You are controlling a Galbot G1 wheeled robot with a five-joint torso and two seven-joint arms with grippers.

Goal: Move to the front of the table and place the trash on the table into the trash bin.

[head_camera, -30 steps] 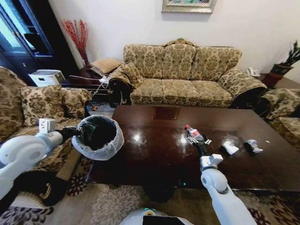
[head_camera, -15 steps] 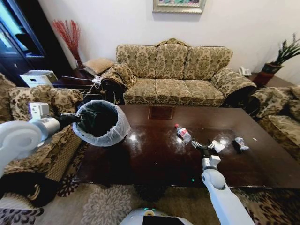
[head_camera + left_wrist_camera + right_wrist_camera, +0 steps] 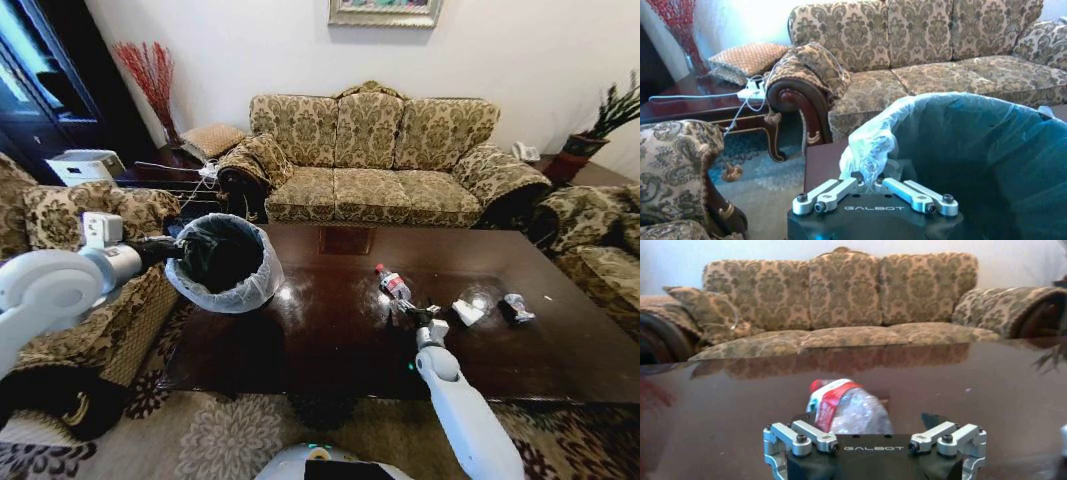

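My left gripper (image 3: pixel 172 249) (image 3: pixel 870 186) is shut on the bagged rim of the trash bin (image 3: pixel 225 262) (image 3: pixel 973 150), holding it in the air over the table's (image 3: pixel 330 340) left end. The trash lies on the right half of the table. A small clear bottle with a red label (image 3: pixel 393 283) (image 3: pixel 847 407) lies just ahead of my right gripper (image 3: pixel 415 313) (image 3: pixel 870 422), which is open low over the wood, the bottle's end between its fingers. To the right lie a white paper wad (image 3: pixel 467 312) and a crinkled wrapper (image 3: pixel 515 307).
A patterned sofa (image 3: pixel 375 160) stands behind the table, with armchairs (image 3: pixel 70 215) at the left and at the right (image 3: pixel 600 235). A side table with cables (image 3: pixel 180 170) and a dark cabinet (image 3: pixel 45 85) fill the far left. Patterned carpet (image 3: pixel 230 440) lies in front.
The head camera has shifted. My right gripper has edged left from beside the white wad to the bottle. The held bin has come slightly further over the table's left end.
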